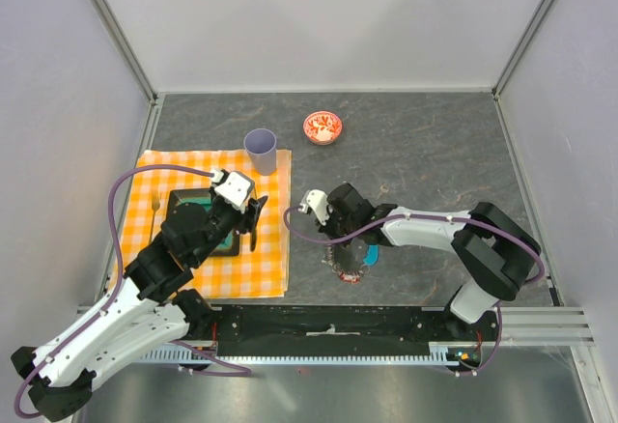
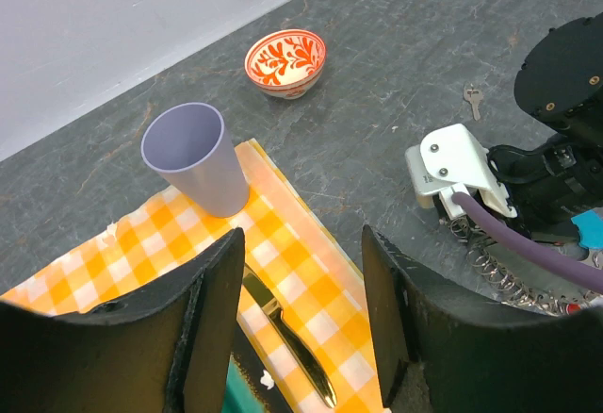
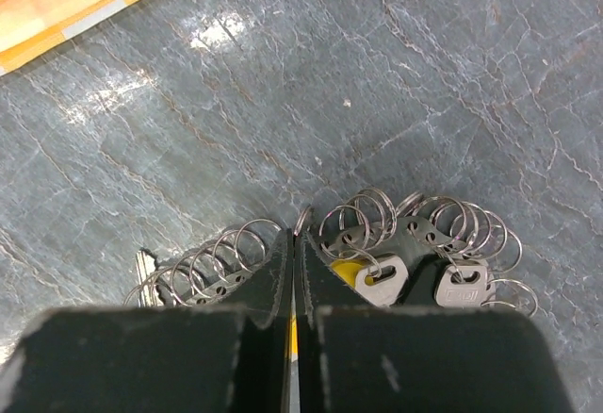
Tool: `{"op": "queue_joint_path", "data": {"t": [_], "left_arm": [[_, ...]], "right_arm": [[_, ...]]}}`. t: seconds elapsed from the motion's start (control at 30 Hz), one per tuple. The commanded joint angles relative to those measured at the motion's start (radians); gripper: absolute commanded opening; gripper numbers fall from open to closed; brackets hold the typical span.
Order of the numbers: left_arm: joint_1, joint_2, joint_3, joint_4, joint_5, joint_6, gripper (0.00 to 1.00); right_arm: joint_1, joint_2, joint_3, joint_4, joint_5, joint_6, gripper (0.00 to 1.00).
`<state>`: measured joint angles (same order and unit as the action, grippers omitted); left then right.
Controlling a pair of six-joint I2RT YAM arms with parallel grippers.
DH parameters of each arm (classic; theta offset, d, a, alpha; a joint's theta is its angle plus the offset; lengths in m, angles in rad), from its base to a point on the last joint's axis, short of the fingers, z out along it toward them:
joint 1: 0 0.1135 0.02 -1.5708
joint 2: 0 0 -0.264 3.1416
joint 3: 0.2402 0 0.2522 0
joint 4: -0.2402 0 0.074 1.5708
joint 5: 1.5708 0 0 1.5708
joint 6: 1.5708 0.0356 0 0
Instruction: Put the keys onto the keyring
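With the right gripper (image 3: 294, 243) closed to a slit over the keys (image 3: 377, 276) at the keyring (image 1: 370, 255), lower centre, and the left gripper (image 2: 301, 272) part open, empty, the stray key (image 2: 474, 100), upper right, is judged due for fetching next.

Keys (image 3: 380, 279) lie right of the cloth (image 1: 270, 249), which bears the cup (image 1: 261, 145).

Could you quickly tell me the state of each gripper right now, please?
Left gripper: open, empty.
Right gripper: closed at the keys; hold cannot be told.
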<state>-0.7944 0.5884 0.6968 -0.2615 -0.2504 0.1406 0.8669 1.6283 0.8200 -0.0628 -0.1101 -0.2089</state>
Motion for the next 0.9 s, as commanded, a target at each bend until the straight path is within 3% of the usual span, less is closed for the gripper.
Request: {"op": "queue_joint_path", "data": {"t": [0.0, 0.37, 0.67, 0.87], "left_arm": [[-0.003, -0.007, 0.021, -0.010, 0.022, 0.020, 0.59], [-0.003, -0.035, 0.021, -0.012, 0.033, 0.017, 0.59], [-0.003, -0.032, 0.021, -0.015, 0.042, 0.013, 0.59], [-0.003, -0.027, 0.021, -0.015, 0.049, 0.013, 0.59]], "right_arm": [[0.003, -0.007, 0.100, -0.118, 0.007, 0.009, 0.00], [0.004, 0.218, 0.521, -0.704, 0.010, -0.047, 0.00], [0.006, 0.355, 0.677, -0.905, 0.084, -0.055, 0.00], [0.014, 0.367, 0.706, -0.917, 0.098, -0.057, 0.01]]}}
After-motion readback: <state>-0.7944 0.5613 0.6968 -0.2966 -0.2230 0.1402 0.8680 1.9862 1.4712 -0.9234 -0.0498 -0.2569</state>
